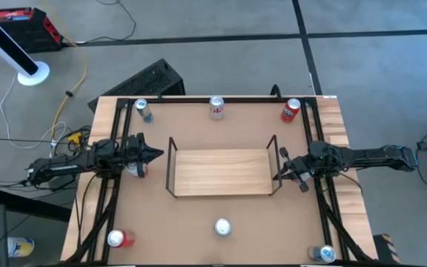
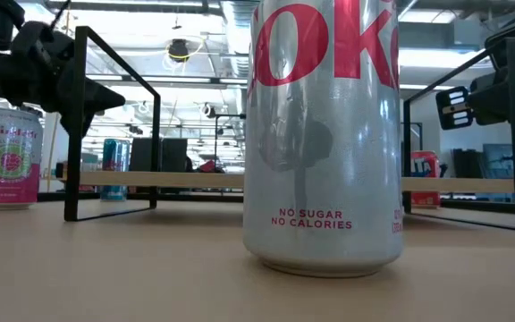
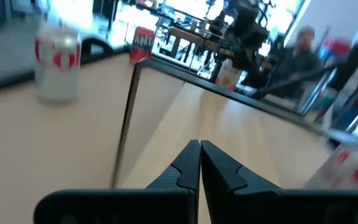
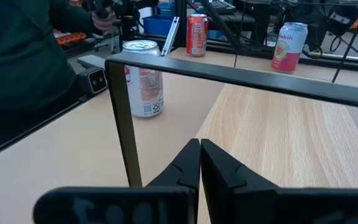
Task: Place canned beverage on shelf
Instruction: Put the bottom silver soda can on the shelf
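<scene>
The shelf (image 1: 221, 172) was a pale, light-wood board with a fine straight grain, framed at both short ends by thin black wire uprights (image 1: 172, 167). The surface (image 1: 199, 215) beneath it was a flat mid-brown, edged with black rails (image 1: 113, 200). The nearest can (image 2: 323, 134) was silver with large red lettering and small red words reading NO SUGAR, NO CALORIES. A pink can with green and white print (image 2: 7, 156) stood at the left of the low view. At the far edge sat a red can (image 1: 290, 110), a silver-and-red can (image 1: 216, 108) and a bluish can (image 1: 142, 110). Both the left end effector (image 1: 158, 154) and the right end effector (image 1: 277, 174) were dark, nearly black.
</scene>
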You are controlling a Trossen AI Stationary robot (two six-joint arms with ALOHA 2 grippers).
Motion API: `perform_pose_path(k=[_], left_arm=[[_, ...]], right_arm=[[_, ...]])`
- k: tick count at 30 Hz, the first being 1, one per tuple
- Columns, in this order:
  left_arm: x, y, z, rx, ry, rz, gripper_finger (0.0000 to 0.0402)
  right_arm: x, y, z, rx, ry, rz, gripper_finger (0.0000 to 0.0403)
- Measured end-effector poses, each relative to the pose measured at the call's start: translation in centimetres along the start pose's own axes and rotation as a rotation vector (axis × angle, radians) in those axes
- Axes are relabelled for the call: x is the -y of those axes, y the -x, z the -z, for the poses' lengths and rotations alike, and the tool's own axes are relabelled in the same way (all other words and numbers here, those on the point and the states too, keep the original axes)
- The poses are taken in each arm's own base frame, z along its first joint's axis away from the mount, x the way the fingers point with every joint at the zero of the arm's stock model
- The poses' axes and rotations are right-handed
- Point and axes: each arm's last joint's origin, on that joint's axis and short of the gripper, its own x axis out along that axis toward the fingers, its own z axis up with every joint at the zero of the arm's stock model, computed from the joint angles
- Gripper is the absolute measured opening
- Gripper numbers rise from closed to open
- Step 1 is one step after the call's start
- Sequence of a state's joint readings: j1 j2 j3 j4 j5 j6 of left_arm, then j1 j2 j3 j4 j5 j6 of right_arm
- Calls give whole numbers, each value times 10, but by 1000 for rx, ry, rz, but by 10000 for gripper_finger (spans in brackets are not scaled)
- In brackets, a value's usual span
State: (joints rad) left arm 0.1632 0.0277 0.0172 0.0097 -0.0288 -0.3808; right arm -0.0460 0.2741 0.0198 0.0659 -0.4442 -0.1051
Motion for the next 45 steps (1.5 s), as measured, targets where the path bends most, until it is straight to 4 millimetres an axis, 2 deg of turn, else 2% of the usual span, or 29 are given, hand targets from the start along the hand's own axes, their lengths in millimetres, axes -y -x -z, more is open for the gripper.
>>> perform_pose_path(k=[3, 5, 12, 17, 21, 24, 27, 32, 36, 38, 41, 45], left_arm=[[0, 0, 0, 4, 117, -8, 0], [0, 0, 0, 6, 129, -11, 0], [0, 0, -1, 11, -1, -18, 0], [0, 0, -1, 17, -85, -13, 0], [1, 0, -5, 58, -100, -14, 0], [1, 0, -4, 52, -120, -16, 0], [1, 0, -4, 55, -120, -15, 0], [1, 0, -5, 59, -83, -18, 0], [1, 0, -5, 67, -70, -17, 0], [1, 0, -6, 70, -70, -17, 0], [1, 0, -6, 83, -77, -36, 0], [0, 0, -7, 94, -76, -54, 0]], right_arm=[[0, 0, -3, 32, 15, 3, 38], [1, 0, -7, 71, 34, 7, 38], [1, 2, -21, 207, 96, 26, 38], [3, 5, -31, 308, 135, 103, 38], [3, 6, -35, 337, 131, 109, 38], [3, 5, -31, 294, 41, 93, 38], [4, 2, -17, 160, -77, 91, 37], [5, 2, -2, -50, -246, 190, 18], [3, 9, -15, -169, -315, 209, 15], [5, 11, -23, -143, -302, 253, 20], [6, 12, -23, -151, -274, 297, 26], [11, 14, -25, -157, -213, 488, 24]])
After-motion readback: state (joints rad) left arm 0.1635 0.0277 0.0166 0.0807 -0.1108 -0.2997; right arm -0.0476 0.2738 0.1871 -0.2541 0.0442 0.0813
